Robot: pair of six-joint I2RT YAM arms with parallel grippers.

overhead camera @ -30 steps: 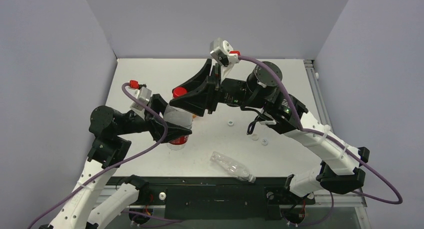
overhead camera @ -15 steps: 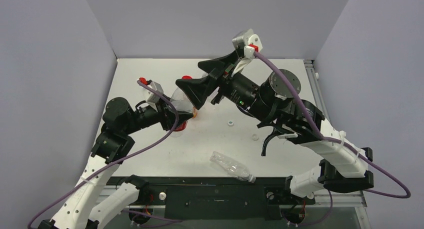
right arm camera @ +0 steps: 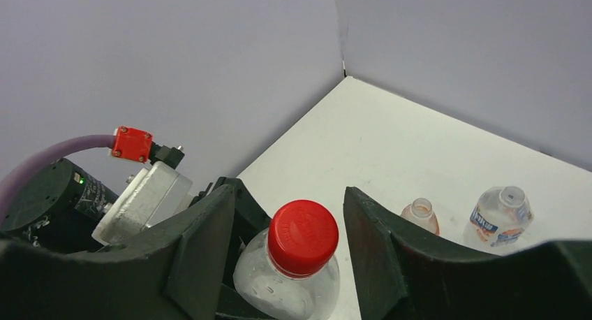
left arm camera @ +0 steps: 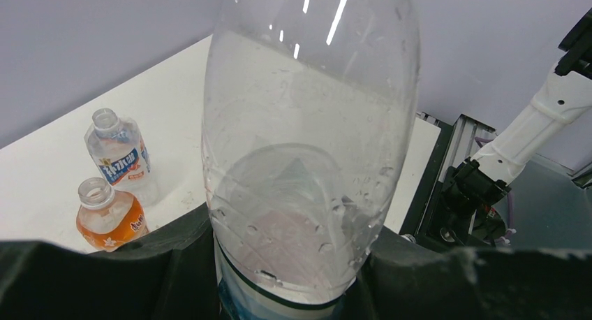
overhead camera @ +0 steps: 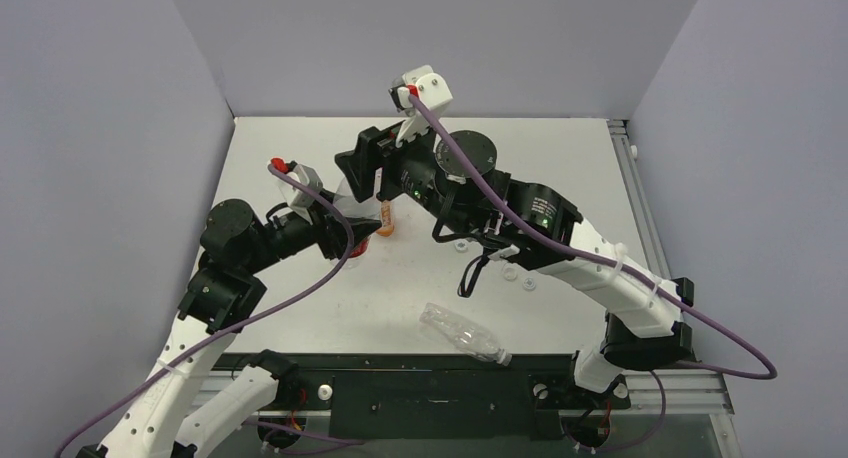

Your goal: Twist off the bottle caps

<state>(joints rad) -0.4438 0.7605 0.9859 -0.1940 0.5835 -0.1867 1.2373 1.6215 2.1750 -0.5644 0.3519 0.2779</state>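
A bright red bottle cap (right arm camera: 303,236) sits on the neck of a clear bottle (left arm camera: 307,145) that stands upright. My left gripper (left arm camera: 290,271) is shut on the bottle's lower body, just above its label. My right gripper (right arm camera: 287,208) hangs over the top, its fingers (right arm camera: 209,243) on either side of the red cap with a gap on each side, so it is open. In the top view the right gripper (overhead camera: 362,173) hides the cap, and the left gripper (overhead camera: 345,240) sits below it. Whitish caps (overhead camera: 510,274) lie loose on the table under the right arm.
An uncapped orange bottle (right arm camera: 420,215) and an uncapped clear labelled bottle (right arm camera: 502,219) stand just behind the held one. Another clear bottle (overhead camera: 462,333) lies on its side near the front edge. Grey walls close in the white table (overhead camera: 280,148) on three sides.
My right gripper let go of the red cap, opened, turned its wrist back and now straddles the cap again. The left gripper carried the bottle slightly back and still holds it.
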